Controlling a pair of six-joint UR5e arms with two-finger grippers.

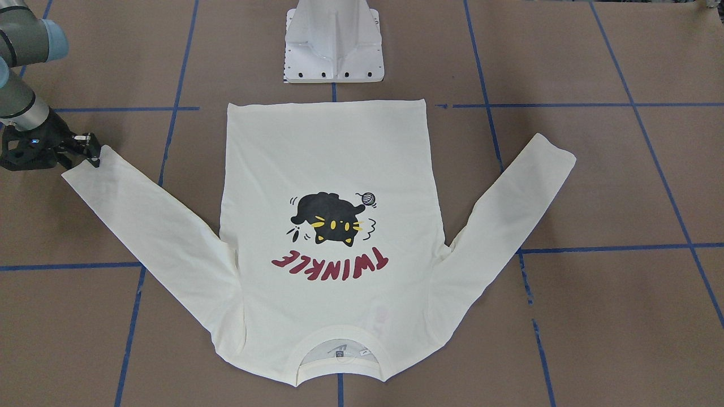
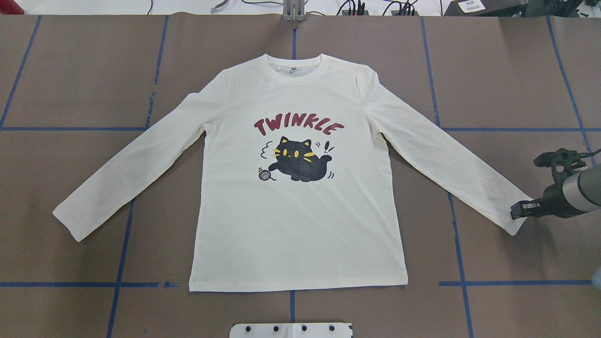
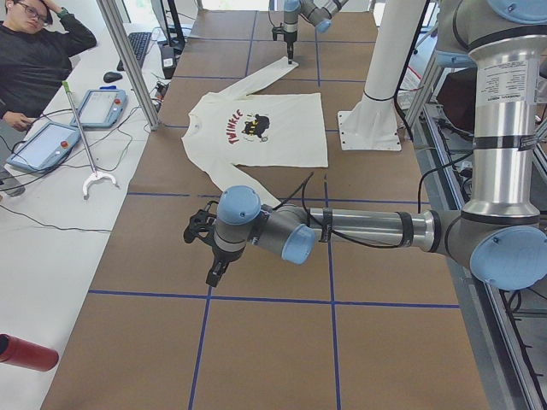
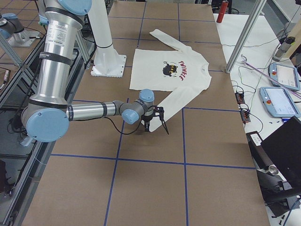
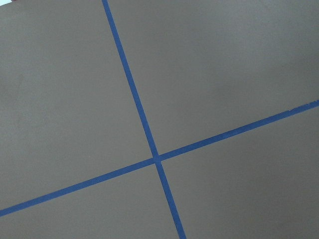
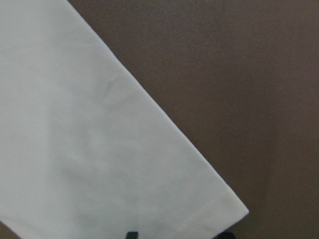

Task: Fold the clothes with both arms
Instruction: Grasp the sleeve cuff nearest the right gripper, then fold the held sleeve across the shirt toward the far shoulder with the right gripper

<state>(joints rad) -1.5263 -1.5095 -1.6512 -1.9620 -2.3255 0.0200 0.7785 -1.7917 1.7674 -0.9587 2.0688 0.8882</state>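
Shirt (image 1: 325,169) lies flat on the brown table (image 1: 622,316), print up, sleeves spread, hem toward the white pedestal (image 1: 334,51). It looks soft and light and would likely sag and drag, so cuffs and hem corners seem best to pinch.

Front-facing view: the right gripper (image 1: 90,151) sits at one cuff (image 1: 76,172).

Overhead: it touches that cuff's edge.

Left-end view: the left gripper (image 3: 214,272) hangs over the table apart from the shirt; whether it is spread I cannot tell.

Right wrist view: the fingertips (image 6: 131,235) stand apart at the cuff's hem, nothing pinched.
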